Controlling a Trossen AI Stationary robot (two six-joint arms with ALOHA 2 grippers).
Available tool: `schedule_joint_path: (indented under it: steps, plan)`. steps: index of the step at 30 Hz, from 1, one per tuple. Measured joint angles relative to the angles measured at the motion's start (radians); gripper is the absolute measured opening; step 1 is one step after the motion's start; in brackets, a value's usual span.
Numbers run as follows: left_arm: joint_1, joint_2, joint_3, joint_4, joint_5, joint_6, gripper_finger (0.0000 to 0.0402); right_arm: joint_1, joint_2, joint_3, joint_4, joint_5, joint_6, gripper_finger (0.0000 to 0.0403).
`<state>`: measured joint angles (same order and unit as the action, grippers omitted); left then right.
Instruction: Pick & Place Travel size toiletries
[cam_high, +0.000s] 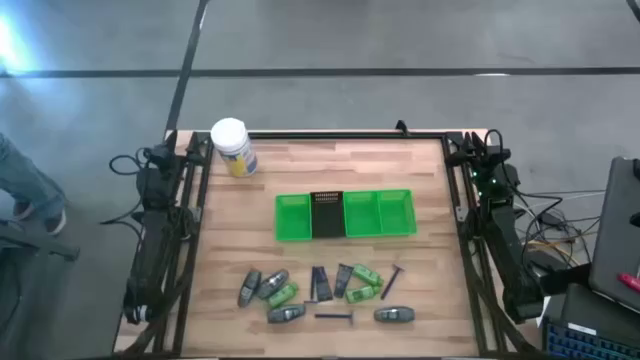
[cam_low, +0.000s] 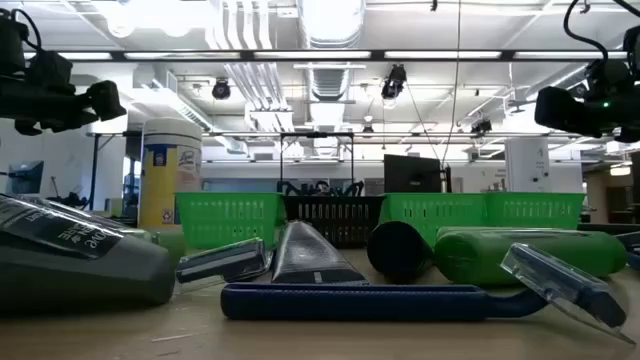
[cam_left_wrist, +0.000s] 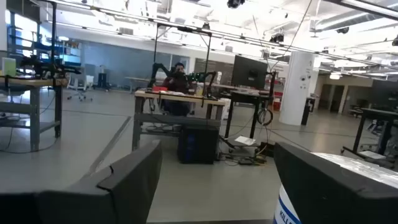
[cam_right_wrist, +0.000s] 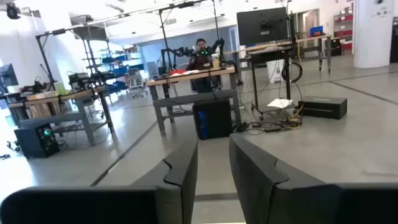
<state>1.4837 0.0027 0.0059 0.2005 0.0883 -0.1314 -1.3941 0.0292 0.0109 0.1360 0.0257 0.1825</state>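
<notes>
The travel size toiletries lie in a loose row near the table's near edge. They are grey tubes (cam_high: 250, 288) (cam_high: 394, 315), green mini bottles (cam_high: 283, 294) (cam_high: 362, 279), flat dark packets (cam_high: 320, 283) and thin razors (cam_high: 335, 316) (cam_high: 393, 280). The low view shows them close up: a blue-handled razor (cam_low: 360, 300), a grey tube (cam_low: 80, 262), a green bottle (cam_low: 530, 252). My left gripper (cam_high: 195, 148) (cam_left_wrist: 217, 180) is open at the far left corner. My right gripper (cam_high: 472, 150) (cam_right_wrist: 213, 168) is at the far right corner, with a narrow gap between its fingers. Both point past the far edge and hold nothing.
A green four-compartment tray (cam_high: 395, 215) sits mid-table, and its second compartment from the left looks dark (cam_high: 327, 213). A white jar with a yellow label (cam_high: 232, 147) stands at the far left, close to my left gripper. A person sits at a desk (cam_left_wrist: 177, 74) far off in the room.
</notes>
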Motion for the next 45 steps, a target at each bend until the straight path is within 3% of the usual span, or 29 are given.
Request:
schedule_joint_path:
  steps: [45]
  plan:
    - [0.000,0.000,0.000,0.000,0.000,0.000,0.0314,0.000,0.000,0.000,0.000,0.000,0.000,0.0195]
